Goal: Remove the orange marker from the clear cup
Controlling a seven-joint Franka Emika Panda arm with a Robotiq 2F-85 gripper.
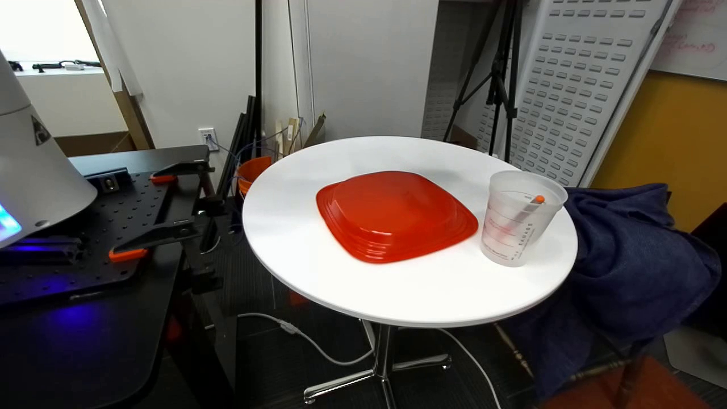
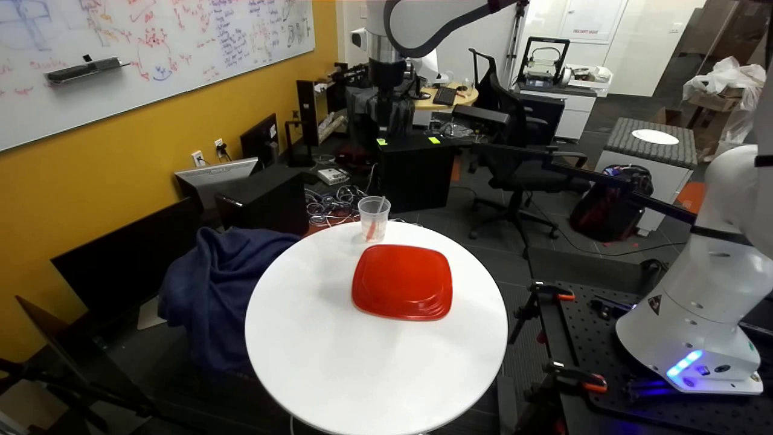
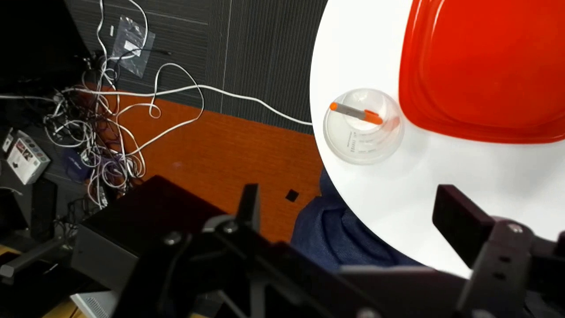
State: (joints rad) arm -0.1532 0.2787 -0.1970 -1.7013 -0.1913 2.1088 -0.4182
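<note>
I have my fingers (image 3: 461, 221) spread wide with nothing between them, the gripper (image 3: 349, 196) hanging free, so I judge this the approach. Ahead of the gap and lower, the orange marker (image 3: 352, 111) leans inside the clear cup (image 3: 363, 136), its upper end at the rim on the left-hand finger's side in the wrist view; how much of it clears the rim I can't tell. Its lean lies nearly along my closing line, so I'd turn the gripper until the fingers close across the shaft, then come down on that upper end alone, keeping off the rim. The cup looks light, so I'd draw the marker out slowly along its lean. I'd avoid any leftward push: the white table (image 3: 441, 172) ends close on that side. Farther off, ahead of the right-hand finger, the red plate (image 3: 492, 73) sits just beside the cup.
</note>
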